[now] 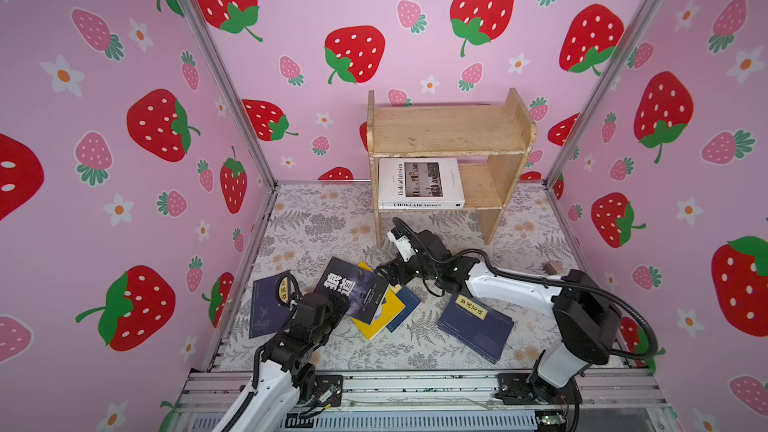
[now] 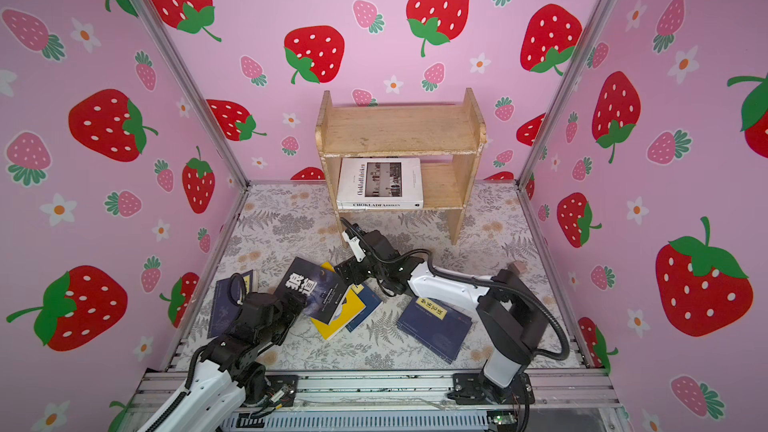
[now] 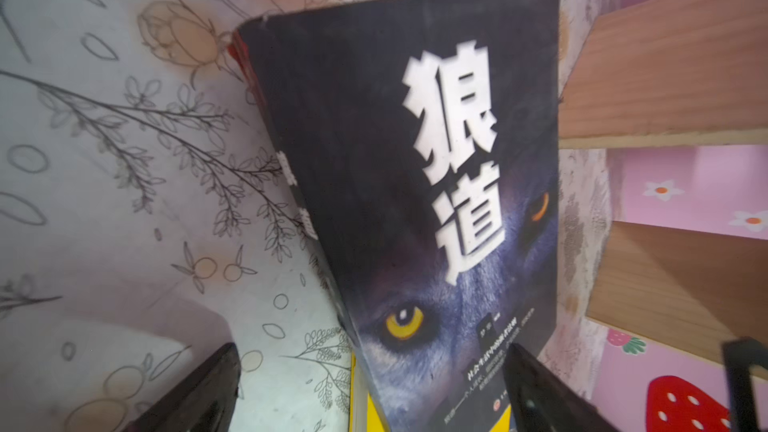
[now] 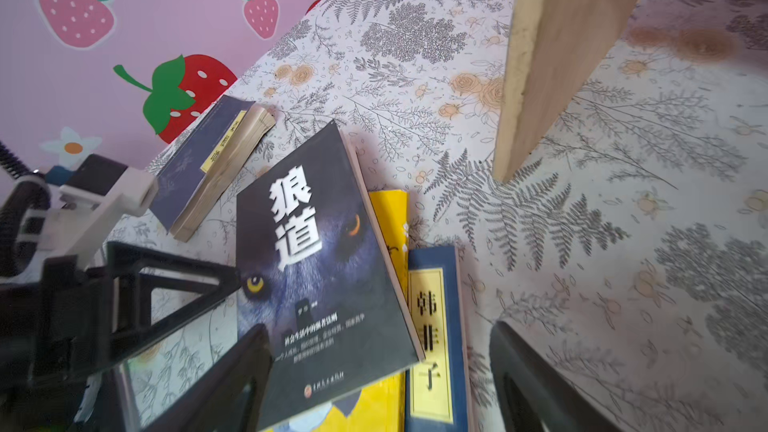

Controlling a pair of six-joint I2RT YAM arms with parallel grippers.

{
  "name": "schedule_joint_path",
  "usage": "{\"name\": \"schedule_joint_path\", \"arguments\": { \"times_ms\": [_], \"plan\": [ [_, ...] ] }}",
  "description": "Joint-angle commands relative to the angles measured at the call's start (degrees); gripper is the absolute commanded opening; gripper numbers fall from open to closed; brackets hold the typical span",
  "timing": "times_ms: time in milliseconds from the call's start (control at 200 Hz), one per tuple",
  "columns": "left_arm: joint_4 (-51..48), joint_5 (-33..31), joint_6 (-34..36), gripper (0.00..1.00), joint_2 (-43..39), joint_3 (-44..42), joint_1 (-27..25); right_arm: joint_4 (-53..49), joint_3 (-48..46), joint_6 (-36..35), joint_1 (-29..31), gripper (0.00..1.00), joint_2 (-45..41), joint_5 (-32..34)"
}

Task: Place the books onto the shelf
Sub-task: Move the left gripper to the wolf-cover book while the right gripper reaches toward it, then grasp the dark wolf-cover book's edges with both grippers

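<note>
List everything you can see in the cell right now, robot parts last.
two-tier pale wooden shelf: one, light wood, at the back wall
thick white Chokladfabriken book: one, white, flat on the lower tier, left side
dark wolf-face book: one, black-blue, tilted on top of the pile
yellow-cover book: one, yellow, under the wolf-face book
navy books with yellow title labels: three, navy; by the left wall, in the pile, apart on the right
small brown block: one, brown, near the right wall
floral table: one, grey-white
left gripper: black, open, at the wolf-face book
right gripper: black, open, over the pile
</note>
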Motion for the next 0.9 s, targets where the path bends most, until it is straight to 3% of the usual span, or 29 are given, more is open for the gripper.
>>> {"name": "schedule_joint_path", "arguments": {
  "times_ms": [0,220,385,650,895],
  "plan": [
    [4.77,-2.12,-2.77,1.00,-2.12,-2.68,0.44,2.41,4.69,-1.93,0.27,0.84,5.81,-3.32],
    [11.07,-2.50,-1.32,0.99,-0.18,-4.79,2.19,2.88,12.15,-0.61,0.24,0.78,18.02,-7.68],
    [16.23,-1.39,0.49,0.95,4.17,-5.10,3.71,2.47,16.28,1.45,0.21,0.68,23.90,-10.10],
    [21.51,-0.22,2.89,0.78,7.52,-5.24,4.17,2.54,15.95,2.61,0.21,0.54,25.63,-13.82],
    [24.26,0.22,4.30,0.67,6.18,-4.99,4.26,5.04,15.29,3.10,0.99,0.52,25.69,-18.71]
  ]
}}
